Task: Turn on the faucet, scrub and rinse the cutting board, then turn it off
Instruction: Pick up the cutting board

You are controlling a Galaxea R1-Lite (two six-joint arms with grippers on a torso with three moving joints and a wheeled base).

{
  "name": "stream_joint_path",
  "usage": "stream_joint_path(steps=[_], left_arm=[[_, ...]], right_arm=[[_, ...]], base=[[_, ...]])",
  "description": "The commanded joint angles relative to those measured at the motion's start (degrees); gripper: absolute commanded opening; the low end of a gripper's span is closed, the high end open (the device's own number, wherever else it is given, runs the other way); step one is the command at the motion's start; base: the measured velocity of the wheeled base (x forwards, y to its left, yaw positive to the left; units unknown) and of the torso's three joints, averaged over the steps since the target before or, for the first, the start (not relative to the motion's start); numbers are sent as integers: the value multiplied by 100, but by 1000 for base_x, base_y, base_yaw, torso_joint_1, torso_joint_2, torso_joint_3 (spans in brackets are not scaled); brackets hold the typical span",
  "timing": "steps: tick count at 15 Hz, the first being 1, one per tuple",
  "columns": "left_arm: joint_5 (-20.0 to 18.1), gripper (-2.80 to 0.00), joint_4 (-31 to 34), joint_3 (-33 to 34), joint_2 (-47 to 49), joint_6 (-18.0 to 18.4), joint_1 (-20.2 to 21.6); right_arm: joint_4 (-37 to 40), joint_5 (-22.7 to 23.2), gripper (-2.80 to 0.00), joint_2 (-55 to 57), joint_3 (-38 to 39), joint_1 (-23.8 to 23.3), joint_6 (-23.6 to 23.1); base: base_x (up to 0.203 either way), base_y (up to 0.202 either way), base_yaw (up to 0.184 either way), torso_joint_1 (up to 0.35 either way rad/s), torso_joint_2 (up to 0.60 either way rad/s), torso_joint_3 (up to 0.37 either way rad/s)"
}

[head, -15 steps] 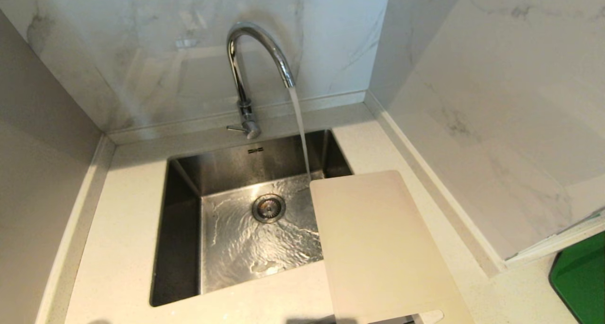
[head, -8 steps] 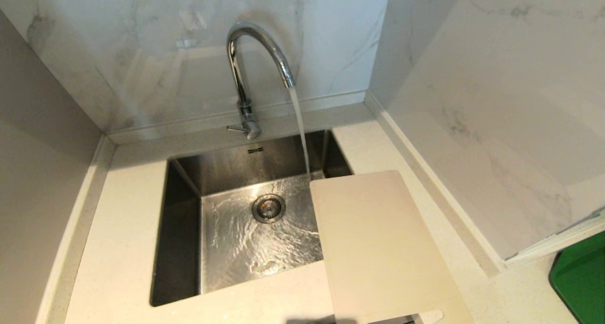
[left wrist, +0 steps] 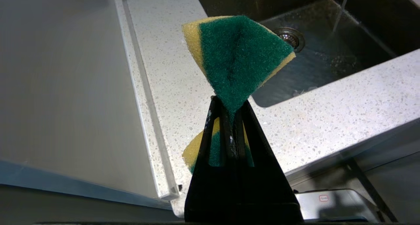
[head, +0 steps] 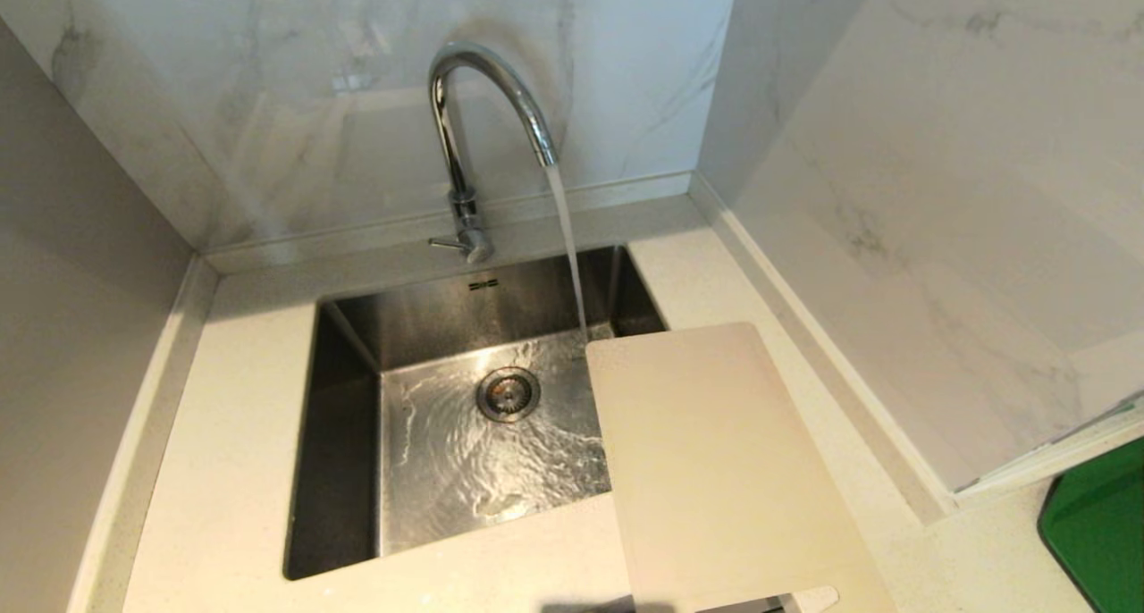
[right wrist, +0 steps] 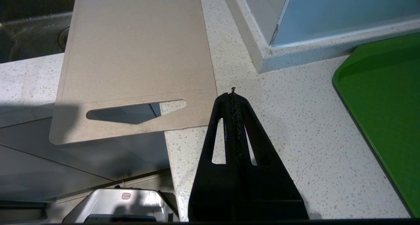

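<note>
The chrome faucet (head: 465,148) stands behind the sink (head: 344,416), and a stream of water runs from its spout into the basin. The cream cutting board (head: 715,470) lies flat on the counter right of the sink, one long edge over the basin; its slot handle (right wrist: 131,111) overhangs the counter's front edge. My left gripper (left wrist: 229,102) is shut on a green and yellow sponge (left wrist: 239,54), held over the counter's front left, short of the sink. Just right of the board's handle end, my right gripper (right wrist: 233,93) hovers shut and empty. Neither arm shows in the head view.
A bright green tray (head: 1099,528) lies on the counter at the far right, past a marble wall corner (head: 938,497). Marble walls close the counter at the back and right. The sink drain (head: 508,393) sits mid-basin under rippling water.
A dark shadow at the lower left edge of the head view has gone. Water keeps running; the board has not moved.
</note>
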Motion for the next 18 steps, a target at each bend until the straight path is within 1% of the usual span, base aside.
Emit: stream_joint_path(steps=[1, 3, 4, 18], left_arm=[[40, -280, -3, 9, 9, -118, 2], [88, -280, -16, 9, 9, -435, -1], [155, -280, -21, 9, 9, -498, 2], [159, -280, -21, 9, 9, -513, 2]], right_arm=[[-5, 2, -280, 0, 0, 2, -4], [-5, 2, -280, 0, 0, 2, -4], [-2, 2, -280, 0, 0, 2, -4], [4, 2, -280, 0, 0, 2, -4]], base=[[0, 0, 0, 0, 0, 0], [0, 0, 0, 0, 0, 0], [0, 0, 0, 0, 0, 0], [0, 0, 0, 0, 0, 0]])
